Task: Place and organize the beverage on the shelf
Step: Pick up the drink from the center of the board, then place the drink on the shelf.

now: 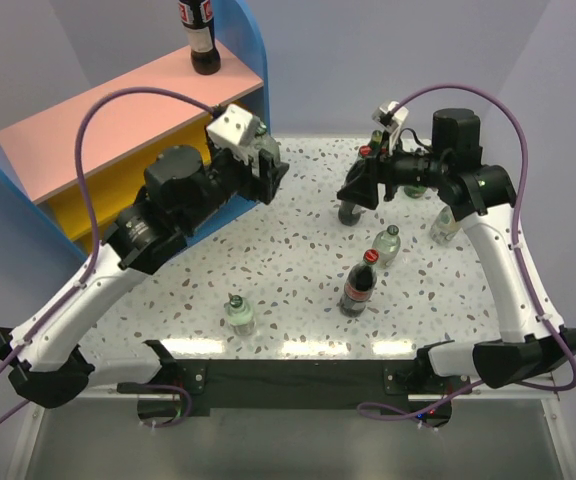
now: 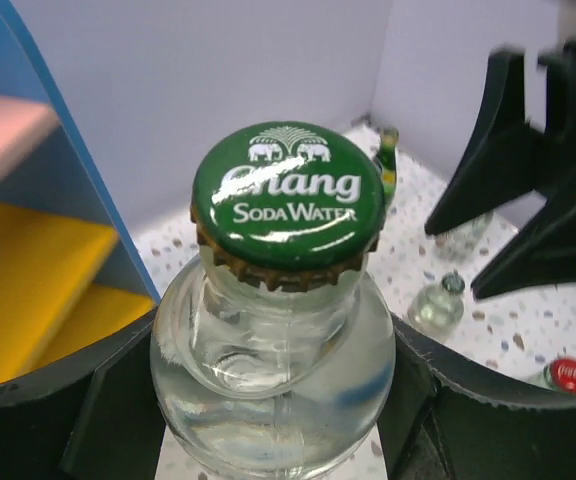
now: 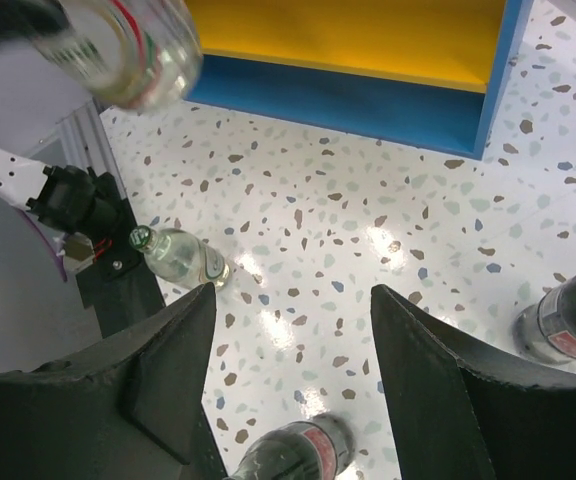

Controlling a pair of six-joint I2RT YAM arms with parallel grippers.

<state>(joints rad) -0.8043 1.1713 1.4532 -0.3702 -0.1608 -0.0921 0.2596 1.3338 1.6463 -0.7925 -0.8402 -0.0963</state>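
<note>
The left hand (image 1: 268, 170) was seen pinched on a clear green-capped bottle (image 2: 273, 340) (its cap printed "Soda Water"), which was held clear of the worktop (image 1: 298, 250). Just to that hand's left the shelf (image 1: 118, 115) was found, with a cola bottle (image 1: 200, 38) set on its pink top. The right hand (image 3: 293, 300) was held spread and empty. Beneath it a second cola bottle (image 3: 293, 450) and another clear bottle (image 3: 178, 255) were seen on the worktop.

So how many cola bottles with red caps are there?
3 cola bottles: one on the pink top of the shelf, one mid-table, one by the right hand. The right arm may hide more.
</note>
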